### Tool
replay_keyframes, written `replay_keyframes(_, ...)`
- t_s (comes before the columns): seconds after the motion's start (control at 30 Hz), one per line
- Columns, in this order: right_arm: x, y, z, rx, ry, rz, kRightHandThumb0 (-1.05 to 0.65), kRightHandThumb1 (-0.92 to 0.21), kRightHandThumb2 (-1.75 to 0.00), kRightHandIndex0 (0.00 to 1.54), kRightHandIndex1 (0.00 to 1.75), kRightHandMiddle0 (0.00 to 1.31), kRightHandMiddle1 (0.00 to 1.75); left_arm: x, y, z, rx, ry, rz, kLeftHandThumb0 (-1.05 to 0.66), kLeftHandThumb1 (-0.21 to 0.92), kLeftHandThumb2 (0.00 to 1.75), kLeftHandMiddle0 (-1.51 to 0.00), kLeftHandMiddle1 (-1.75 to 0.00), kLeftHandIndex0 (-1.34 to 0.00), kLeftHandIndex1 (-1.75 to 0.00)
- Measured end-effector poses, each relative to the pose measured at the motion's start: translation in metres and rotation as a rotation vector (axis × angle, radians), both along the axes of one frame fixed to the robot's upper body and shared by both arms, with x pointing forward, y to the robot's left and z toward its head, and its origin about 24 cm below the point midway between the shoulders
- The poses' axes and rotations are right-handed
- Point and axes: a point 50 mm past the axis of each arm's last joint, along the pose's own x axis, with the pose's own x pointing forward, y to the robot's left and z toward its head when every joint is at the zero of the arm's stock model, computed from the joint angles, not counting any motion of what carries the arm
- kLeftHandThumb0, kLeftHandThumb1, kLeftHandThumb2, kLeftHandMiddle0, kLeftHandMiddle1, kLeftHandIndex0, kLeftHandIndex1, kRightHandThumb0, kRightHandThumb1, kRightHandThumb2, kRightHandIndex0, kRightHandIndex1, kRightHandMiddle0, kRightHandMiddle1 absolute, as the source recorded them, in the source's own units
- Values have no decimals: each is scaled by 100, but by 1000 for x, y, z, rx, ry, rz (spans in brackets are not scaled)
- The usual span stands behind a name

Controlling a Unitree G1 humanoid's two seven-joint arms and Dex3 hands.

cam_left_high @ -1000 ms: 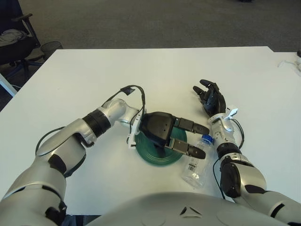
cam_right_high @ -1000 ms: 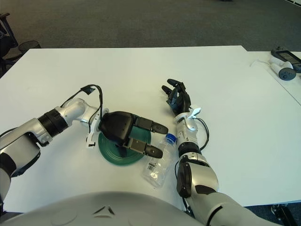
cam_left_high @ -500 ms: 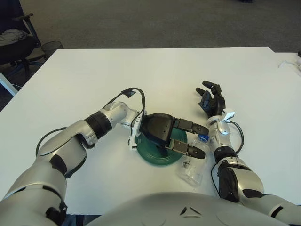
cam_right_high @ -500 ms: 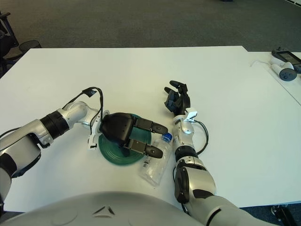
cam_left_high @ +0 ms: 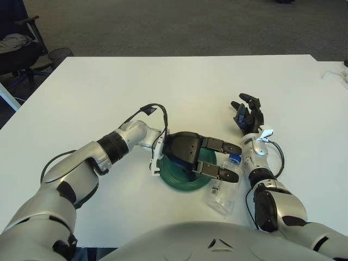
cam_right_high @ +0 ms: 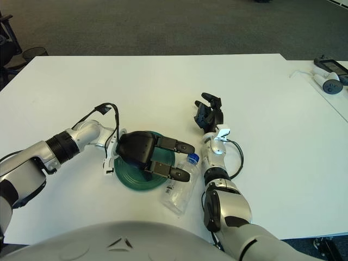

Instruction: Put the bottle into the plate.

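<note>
Plastic, clear and crinkled, makes up the bottle (cam_left_high: 223, 190), which lies on its side on the smooth white desk (cam_left_high: 179, 87) with a blue cap and a small printed label. It sits right under the fingertips of the left hand (cam_left_high: 220, 161), reaching down and to the left of them, and outside the plate (cam_left_high: 176, 181). That plate is round, dark green and ringed with fine concentric ridges, and it lies flat beneath the left hand's glossy black palm. The left hand hovers over it with its blocky dark fingers (cam_left_high: 217, 144) stretched out and spread toward the bottle, holding nothing; whether the lower finger touches the bottle cannot be told. The right hand (cam_right_high: 209, 114) shows beyond the bottle, on its far right side, its black fingers loosely curled and holding nothing, and its silver wrist runs down close beside the bottle's cap.
</note>
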Motion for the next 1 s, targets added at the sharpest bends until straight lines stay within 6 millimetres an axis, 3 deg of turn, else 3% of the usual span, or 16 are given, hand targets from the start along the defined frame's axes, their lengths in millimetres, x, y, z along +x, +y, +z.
replay_keyframes(0.77, 0, -2, 0, 7, -1, -8, -56, -82, -78, 27, 82, 0, 123, 4, -11, -20, 70, 8, 21, -74, 92, 41, -9, -2, 0, -28)
replay_keyframes(1.0, 0, -3, 0, 3, 0, -7, -57, -84, -78, 26, 83, 2, 130, -2, -20, -25, 88, 22, -20, -65, 90, 42, -15, -4, 0, -39)
